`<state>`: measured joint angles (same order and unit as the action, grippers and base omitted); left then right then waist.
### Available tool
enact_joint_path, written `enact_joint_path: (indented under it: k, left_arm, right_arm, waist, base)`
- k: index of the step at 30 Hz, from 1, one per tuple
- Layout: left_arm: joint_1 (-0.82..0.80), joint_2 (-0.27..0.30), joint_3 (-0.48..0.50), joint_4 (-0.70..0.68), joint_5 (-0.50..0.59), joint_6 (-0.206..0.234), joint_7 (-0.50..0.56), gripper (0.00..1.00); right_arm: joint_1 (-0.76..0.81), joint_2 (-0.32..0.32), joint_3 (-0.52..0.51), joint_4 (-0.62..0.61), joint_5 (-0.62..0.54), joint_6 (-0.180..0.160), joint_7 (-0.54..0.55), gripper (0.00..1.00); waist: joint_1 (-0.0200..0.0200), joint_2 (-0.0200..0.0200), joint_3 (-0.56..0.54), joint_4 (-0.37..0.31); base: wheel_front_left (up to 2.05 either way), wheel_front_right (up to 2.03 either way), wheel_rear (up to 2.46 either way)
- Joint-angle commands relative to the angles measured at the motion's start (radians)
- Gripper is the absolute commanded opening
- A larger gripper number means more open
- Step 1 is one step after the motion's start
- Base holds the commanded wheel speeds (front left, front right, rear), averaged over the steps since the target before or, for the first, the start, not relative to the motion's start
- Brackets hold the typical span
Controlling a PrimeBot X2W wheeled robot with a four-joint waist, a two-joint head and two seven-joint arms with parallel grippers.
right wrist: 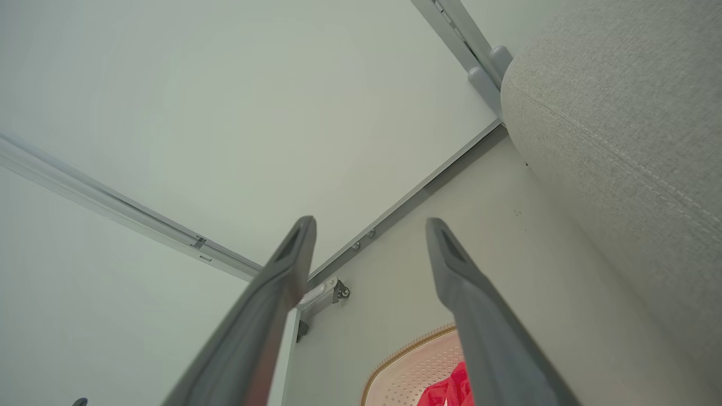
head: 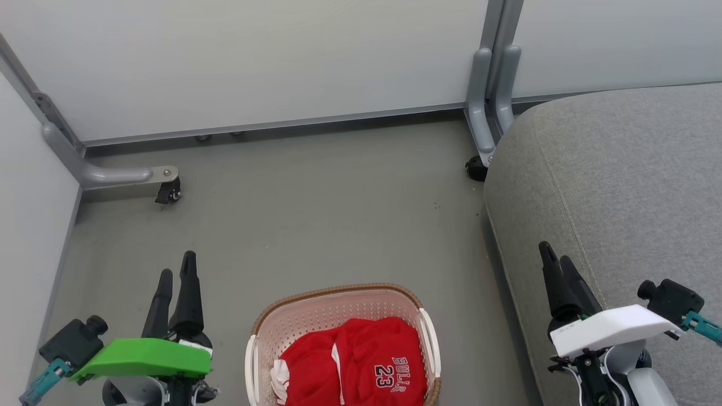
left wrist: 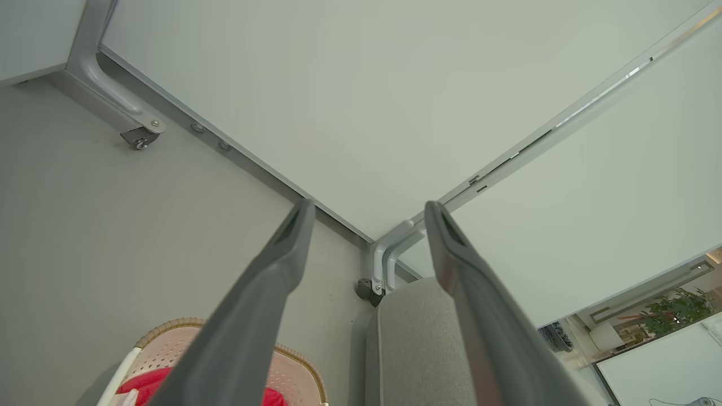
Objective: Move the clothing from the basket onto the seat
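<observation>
The cream basket point(head: 316, 307) with a brown rim sits on the floor at the bottom centre of the head view. Red clothing point(head: 355, 361) lies inside it, the "BULLS 23" jersey on the right and a red piece with white trim on the left. The grey seat point(head: 620, 180) fills the right side. My left gripper point(head: 176, 265) hovers open to the left of the basket, holding nothing. My right gripper point(head: 555, 254) stands open over the seat's left side, also empty. The wrist views show the basket point(left wrist: 169, 338) point(right wrist: 412, 366), the clothing point(left wrist: 149, 383) point(right wrist: 445, 389) and the seat point(left wrist: 417, 344) point(right wrist: 620, 129) past spread fingers.
White partition panels point(head: 254, 62) wall in the back and left. Their grey feet with castors point(head: 168, 192) point(head: 476, 168) stick out onto the grey floor point(head: 316, 214) beyond the basket. The seat's corner stands close to the basket's right side.
</observation>
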<state>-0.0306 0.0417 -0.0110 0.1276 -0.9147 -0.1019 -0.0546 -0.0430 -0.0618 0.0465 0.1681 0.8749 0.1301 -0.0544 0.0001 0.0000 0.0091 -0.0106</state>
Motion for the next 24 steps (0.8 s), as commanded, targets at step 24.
enact_joint_path:
  k: [24]
  left_arm:
    - [0.024, 0.008, -0.058, -0.068, 0.321, 0.023, -0.082, 1.0]
  right_arm:
    - [0.015, -0.017, 0.059, -0.059, -0.319, 0.0, -0.082, 1.0]
  waist:
    - [0.0, 0.0, -0.001, -0.007]
  base:
    - [0.0, 0.0, 0.0]
